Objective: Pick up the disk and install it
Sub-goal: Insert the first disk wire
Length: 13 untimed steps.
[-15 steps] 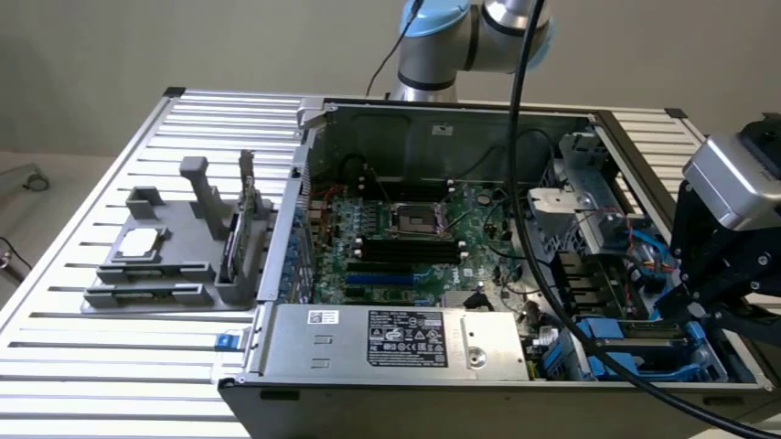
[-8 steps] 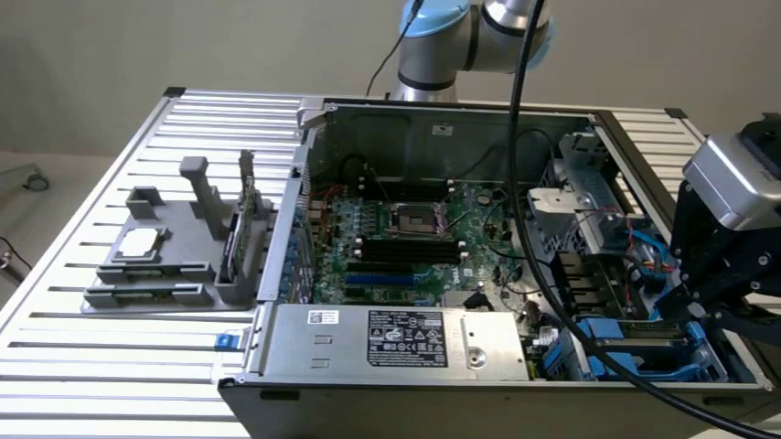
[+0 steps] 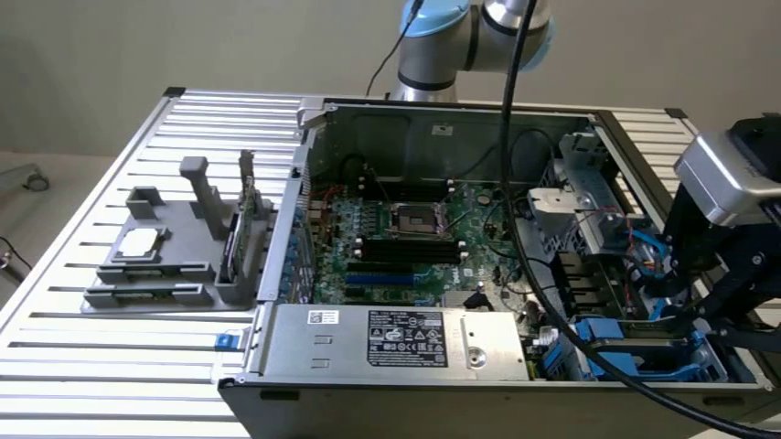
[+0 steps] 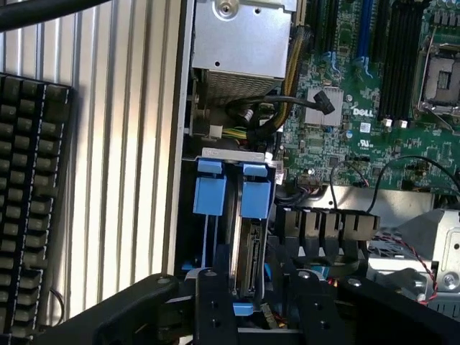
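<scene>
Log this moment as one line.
hand: over drive bay, at disk | disk: on edge in bay | case: open

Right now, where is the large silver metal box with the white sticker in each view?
Exterior view: the large silver metal box lies low in the middle, in front of the green circuit board.
Wrist view: the box adjoins the same board, near the blue plastic carriers.
Shared landmark: the green circuit board.
</scene>
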Available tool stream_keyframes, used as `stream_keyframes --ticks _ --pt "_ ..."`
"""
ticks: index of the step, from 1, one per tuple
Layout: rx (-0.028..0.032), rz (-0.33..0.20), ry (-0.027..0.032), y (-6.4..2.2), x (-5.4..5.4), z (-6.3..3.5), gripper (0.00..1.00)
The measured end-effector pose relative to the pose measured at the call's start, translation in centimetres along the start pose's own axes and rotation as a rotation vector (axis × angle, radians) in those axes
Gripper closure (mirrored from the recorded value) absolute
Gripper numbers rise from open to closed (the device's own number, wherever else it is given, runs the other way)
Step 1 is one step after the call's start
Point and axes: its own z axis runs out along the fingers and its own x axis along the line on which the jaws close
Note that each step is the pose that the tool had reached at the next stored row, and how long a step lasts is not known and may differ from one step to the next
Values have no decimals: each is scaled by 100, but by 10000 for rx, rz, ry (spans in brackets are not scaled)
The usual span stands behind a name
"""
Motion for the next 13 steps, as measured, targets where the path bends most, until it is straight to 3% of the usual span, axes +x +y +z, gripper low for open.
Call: stream_keyframes --ticks 13 --pt "232 2347 11 0 0 5 63"
